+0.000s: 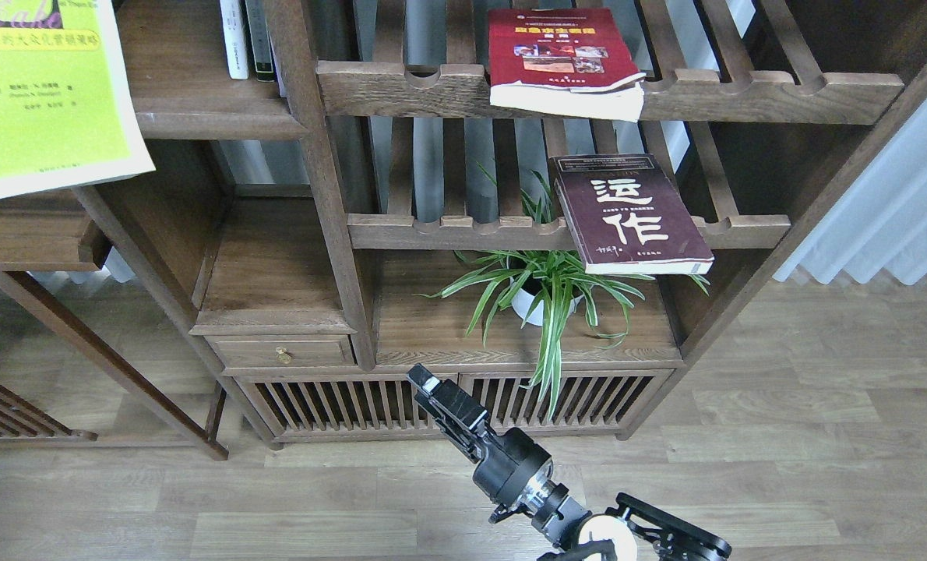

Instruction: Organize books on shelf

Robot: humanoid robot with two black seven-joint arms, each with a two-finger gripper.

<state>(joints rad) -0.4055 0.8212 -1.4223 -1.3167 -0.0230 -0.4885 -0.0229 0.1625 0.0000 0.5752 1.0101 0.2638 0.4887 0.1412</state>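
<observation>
A yellow-green book point(39, 93) fills the top left corner, cover up, over a wooden ledge; what carries it is hidden. A red book point(561, 58) with small photos lies flat on the upper slatted rack and overhangs its front rail. A dark maroon book point(627, 212) with big white characters lies flat on the lower slatted rack and overhangs its rail too. The solid walnut shelf point(214, 117) is at the upper left. My right gripper point(426, 382) is low, in front of the cabinet base, empty and far below the books. Its fingers cannot be told apart. My left gripper is out of view.
Thin white and dark-spined volumes point(247, 37) stand at the right end of the shelf. A potted spider plant point(545, 288) stands under the maroon book. A small drawer point(280, 352) and a slatted cabinet base point(354, 401) are below. A low wooden table point(27, 234) stands at left.
</observation>
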